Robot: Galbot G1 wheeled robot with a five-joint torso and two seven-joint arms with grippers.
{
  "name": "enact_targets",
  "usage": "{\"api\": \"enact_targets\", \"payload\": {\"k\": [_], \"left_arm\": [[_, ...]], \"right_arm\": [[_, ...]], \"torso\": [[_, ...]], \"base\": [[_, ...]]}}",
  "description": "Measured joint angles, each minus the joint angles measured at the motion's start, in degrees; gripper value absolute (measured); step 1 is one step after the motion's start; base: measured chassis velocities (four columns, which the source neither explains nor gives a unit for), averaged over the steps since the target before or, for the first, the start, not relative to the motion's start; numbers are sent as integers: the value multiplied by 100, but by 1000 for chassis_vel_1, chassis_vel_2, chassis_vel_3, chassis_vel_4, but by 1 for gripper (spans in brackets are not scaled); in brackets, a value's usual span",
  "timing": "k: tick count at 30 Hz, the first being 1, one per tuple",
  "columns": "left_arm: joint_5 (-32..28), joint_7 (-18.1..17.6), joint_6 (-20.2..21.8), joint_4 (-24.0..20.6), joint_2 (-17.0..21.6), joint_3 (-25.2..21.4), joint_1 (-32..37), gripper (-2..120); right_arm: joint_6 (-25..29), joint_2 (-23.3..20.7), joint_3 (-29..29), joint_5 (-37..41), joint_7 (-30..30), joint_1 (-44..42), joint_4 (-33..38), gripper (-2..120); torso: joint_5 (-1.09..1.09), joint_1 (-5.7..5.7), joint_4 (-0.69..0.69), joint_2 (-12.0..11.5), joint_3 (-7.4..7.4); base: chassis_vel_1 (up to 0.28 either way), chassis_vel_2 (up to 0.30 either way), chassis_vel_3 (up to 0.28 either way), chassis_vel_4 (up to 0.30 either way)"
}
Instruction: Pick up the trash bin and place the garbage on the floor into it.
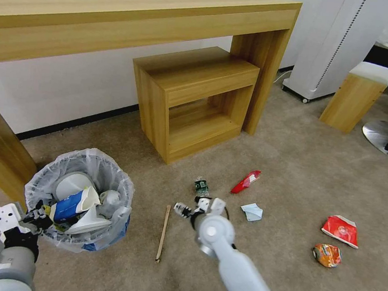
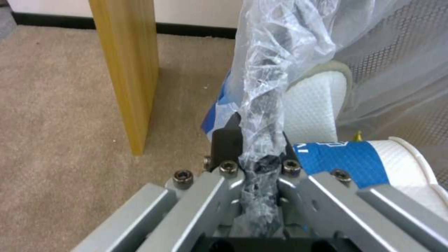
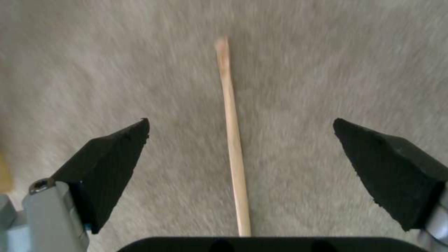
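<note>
My right gripper (image 3: 240,140) is closest in view, jaws spread wide over the carpet with the stick (image 3: 232,140) lying between them, untouched by either pad. From the head camera I see that gripper (image 1: 184,210) hanging just beside the stick's (image 1: 163,233) far end, arm reaching out from the lower middle.

My left gripper (image 2: 254,154) has its jaws clamped on the bin's (image 1: 80,199) bagged rim; crinkled plastic is pinched between the pads, at the near left edge of the bin in the head view, where the gripper (image 1: 38,217) sits. Whether the bin is lifted or resting on the floor (image 1: 290,171) I can't tell. Inside it I see a slipper (image 2: 310,108), a blue-white carton (image 1: 70,205) and white paper.

On the floor there are a small plastic bottle (image 1: 201,186), a red wrapper (image 1: 246,182), crumpled paper (image 1: 252,211), a red packet (image 1: 341,229) and an orange one (image 1: 327,255). The table (image 1: 123,14) spans the wall behind.
</note>
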Motion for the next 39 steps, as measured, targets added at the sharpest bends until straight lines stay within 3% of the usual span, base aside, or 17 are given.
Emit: {"api": "enact_targets", "payload": {"k": [7, 17, 39], "left_arm": [[5, -1, -3, 1, 6, 5, 44, 1], [-13, -36, -7, 1, -50, 100, 99, 1], [119, -38, -15, 1, -64, 205, 182, 1]], "right_arm": [[-162, 449, -89, -279, -43, 386, -836, 100], [-231, 470, -30, -733, -398, 697, -1829, 100], [-73, 449, -20, -1353, -1500, 646, -2307, 100]], "torso": [[1, 0, 1, 0, 0], [1, 0, 0, 0, 0], [1, 0, 0, 0, 0]], "base": [[0, 0, 0, 0], [0, 0, 0, 0], [0, 0, 0, 0]]}}
